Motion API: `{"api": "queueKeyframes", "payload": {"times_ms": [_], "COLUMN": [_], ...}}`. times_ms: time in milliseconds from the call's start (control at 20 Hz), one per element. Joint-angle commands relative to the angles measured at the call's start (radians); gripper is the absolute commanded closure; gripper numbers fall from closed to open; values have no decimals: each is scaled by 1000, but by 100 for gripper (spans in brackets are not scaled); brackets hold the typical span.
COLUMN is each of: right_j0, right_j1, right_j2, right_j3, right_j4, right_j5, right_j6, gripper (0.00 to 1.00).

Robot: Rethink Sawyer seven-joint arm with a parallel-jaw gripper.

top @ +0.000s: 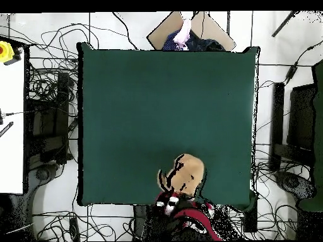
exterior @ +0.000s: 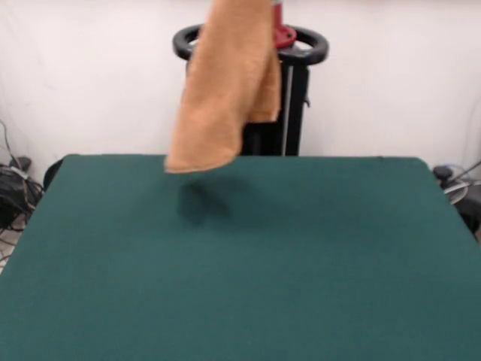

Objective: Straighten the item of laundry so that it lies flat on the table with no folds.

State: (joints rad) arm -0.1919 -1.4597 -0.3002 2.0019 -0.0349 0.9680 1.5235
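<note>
My arm [top: 189, 217] reaches out from my base, red and black. My gripper sits above the front view's top edge, hidden by the towel [exterior: 225, 83] hanging beneath my jaws, clear of the table [exterior: 301, 263].

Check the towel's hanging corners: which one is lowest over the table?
On the towel, the corner at picture-left in the front view hangs lowest, just above the table; the right-hand layer ends higher, against the pedestal.
</note>
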Motion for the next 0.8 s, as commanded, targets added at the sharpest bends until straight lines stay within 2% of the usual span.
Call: {"api": "queueKeyframes", "payload": {"times_ms": [50, 150, 250, 450, 600, 800], "right_j0": [-208, -269, -294, -329, -308, -246], "right_j1": [3, 16, 27, 126, 251, 321], "right_j2": [51, 91, 126, 255, 304, 288], "right_j3": [72, 76, 99, 196, 183, 136], "right_j4": [32, 32, 21, 19, 14, -8], "right_j5": [-146, -180, -250, -526, -579, -572], "right_j6": [-493, -534, -508, -385, -281, -202], "gripper": [100, 100, 100, 100, 100, 100]}}
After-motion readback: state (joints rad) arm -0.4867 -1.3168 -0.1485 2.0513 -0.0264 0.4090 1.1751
